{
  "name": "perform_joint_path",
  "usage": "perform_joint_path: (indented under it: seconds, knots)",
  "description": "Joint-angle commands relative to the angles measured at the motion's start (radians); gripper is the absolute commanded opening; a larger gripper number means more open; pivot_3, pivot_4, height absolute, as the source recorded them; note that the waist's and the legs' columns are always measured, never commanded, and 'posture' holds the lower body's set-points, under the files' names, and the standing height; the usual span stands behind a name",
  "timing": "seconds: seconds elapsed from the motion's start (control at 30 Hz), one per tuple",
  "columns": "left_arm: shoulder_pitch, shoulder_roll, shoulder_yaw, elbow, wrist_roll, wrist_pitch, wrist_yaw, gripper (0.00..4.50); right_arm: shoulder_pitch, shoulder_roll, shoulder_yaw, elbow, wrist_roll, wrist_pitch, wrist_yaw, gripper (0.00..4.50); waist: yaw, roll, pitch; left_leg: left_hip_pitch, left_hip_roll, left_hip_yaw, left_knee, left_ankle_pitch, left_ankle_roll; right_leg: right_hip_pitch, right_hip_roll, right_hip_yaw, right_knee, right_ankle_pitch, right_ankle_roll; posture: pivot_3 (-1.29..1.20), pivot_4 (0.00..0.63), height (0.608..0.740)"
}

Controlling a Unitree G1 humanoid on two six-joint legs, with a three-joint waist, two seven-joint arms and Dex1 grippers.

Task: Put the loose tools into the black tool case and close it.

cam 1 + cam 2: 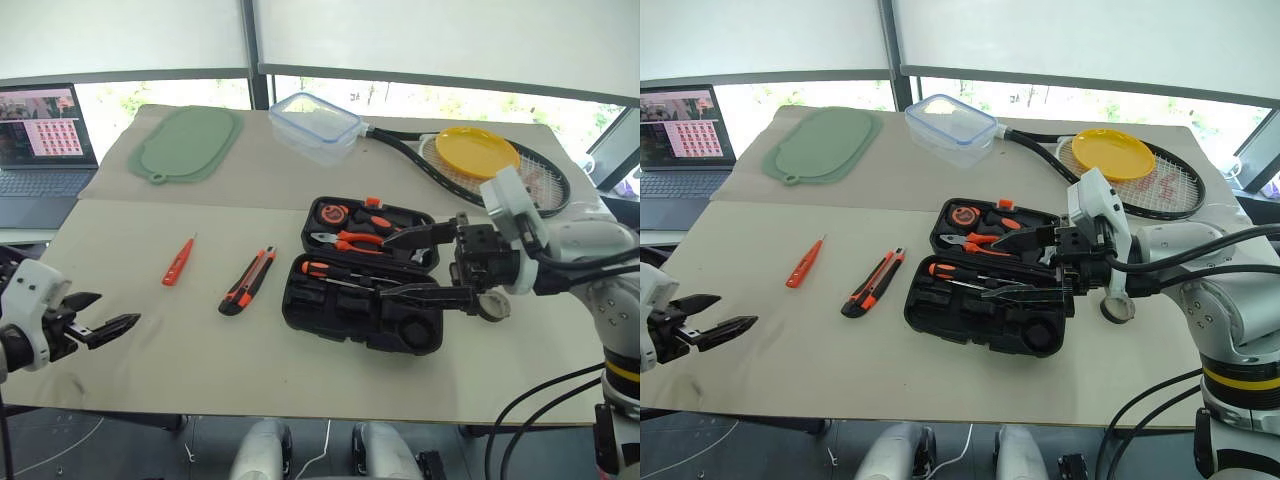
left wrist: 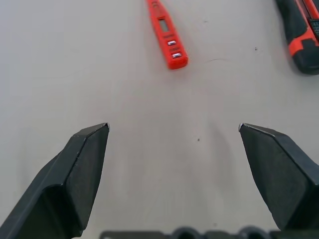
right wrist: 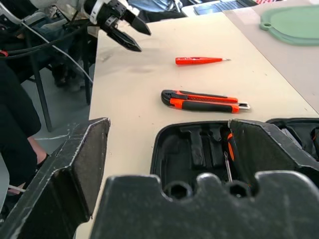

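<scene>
Black tool case point(image 1: 365, 300) lies open at centre frame; slim orange screwdriver point(image 1: 178, 262) and utility knife point(image 1: 248, 280) wait left of it on the table point(image 1: 150, 370). Left hand point(image 1: 105, 328) spread, low left: pinch the screwdriver mid-shaft. Right hand point(image 1: 420, 265) spread, empty, over the case

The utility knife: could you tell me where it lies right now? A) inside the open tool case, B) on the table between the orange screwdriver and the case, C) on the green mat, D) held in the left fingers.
B: the utility knife lies on the table, with the orange screwdriver on one side and the open tool case on the other.
</scene>
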Motion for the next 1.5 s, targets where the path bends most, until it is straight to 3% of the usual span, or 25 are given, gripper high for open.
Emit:
perform_joint_path:
  seconds: [0.03, 0.23, 0.43, 0.6, 0.77, 0.9, 1.2, 1.4, 1.5]
  knots:
    - [-0.192, 0.058, -0.128, 0.066, -0.013, 0.100, 0.039, 4.50, -0.014, 0.001, 0.007, -0.019, 0.007, -0.036, -0.020, 4.48, 0.002, -0.001, 0.000, 0.000, 0.000, 0.000, 0.000, 0.001, 0.000, 0.001, 0.000, 0.000, 0.000, 0.001, 0.002, 0.00, 0.150, 0.738]
    - [-0.598, 0.047, -0.444, 0.320, 0.087, 0.230, 0.093, 4.50, -0.003, 0.019, 0.028, -0.046, 0.015, -0.052, -0.064, 4.48, -0.008, -0.001, 0.000, -0.002, -0.004, 0.001, 0.000, 0.002, 0.003, 0.001, 0.003, 0.000, 0.001, 0.003, 0.005, 0.00, 0.150, 0.738]
    - [-0.973, -0.075, -0.719, 0.763, 0.272, 0.166, 0.090, 4.50, 0.040, 0.027, 0.021, -0.110, 0.034, -0.055, -0.117, 4.48, -0.008, -0.003, 0.001, -0.004, -0.004, 0.005, 0.000, 0.003, 0.002, 0.000, 0.006, 0.000, 0.001, 0.002, 0.005, 0.00, 0.150, 0.738]
    - [-1.109, -0.149, -0.797, 0.998, 0.341, 0.112, 0.019, 4.50, 0.064, 0.028, 0.014, -0.137, 0.035, -0.064, -0.152, 4.48, -0.011, -0.004, 0.001, -0.005, -0.004, 0.005, 0.000, 0.003, 0.002, 0.000, 0.006, 0.000, 0.001, 0.002, 0.006, 0.00, 0.150, 0.738]
    - [-1.135, -0.190, -0.873, 1.101, 0.416, 0.056, -0.080, 4.50, 0.079, 0.025, 0.008, -0.180, 0.056, -0.057, -0.189, 4.48, -0.009, -0.004, 0.001, -0.005, -0.005, 0.004, 0.001, 0.003, 0.002, 0.000, 0.005, 0.000, 0.001, 0.001, 0.006, 0.00, 0.150, 0.738]
    - [-1.146, -0.206, -0.872, 1.154, 0.450, 0.032, -0.105, 3.56, 0.077, 0.024, 0.012, -0.192, 0.068, -0.053, -0.212, 4.50, -0.008, -0.004, 0.001, -0.004, -0.005, 0.002, 0.001, 0.003, 0.003, 0.001, 0.004, 0.000, 0.001, 0.001, 0.006, 0.00, 0.150, 0.738]
    - [-1.185, -0.181, -0.830, 1.133, 0.488, -0.073, -0.141, 0.28, 0.101, -0.005, -0.001, -0.180, 0.062, -0.061, -0.223, 4.50, -0.008, -0.004, 0.001, -0.004, -0.005, 0.000, 0.001, 0.002, 0.004, 0.001, 0.003, 0.000, 0.002, 0.001, 0.007, 0.00, 0.150, 0.738]
    - [-1.143, -0.150, -0.897, 0.681, 0.441, -0.209, -0.426, 0.18, 0.162, -0.028, -0.037, -0.204, 0.071, -0.054, -0.236, 4.50, -0.002, -0.006, 0.003, -0.013, -0.005, -0.003, 0.007, 0.002, 0.004, -0.003, 0.003, -0.002, 0.002, 0.002, 0.008, 0.00, 0.150, 0.738]
    - [-1.139, -0.184, -0.935, 0.523, 0.415, -0.233, -0.522, 0.18, 0.193, -0.036, -0.050, -0.215, 0.074, -0.056, -0.247, 4.50, -0.002, -0.006, 0.002, -0.013, -0.005, -0.003, 0.008, 0.002, 0.005, -0.002, 0.003, -0.001, 0.002, 0.003, 0.010, 0.00, 0.150, 0.738]
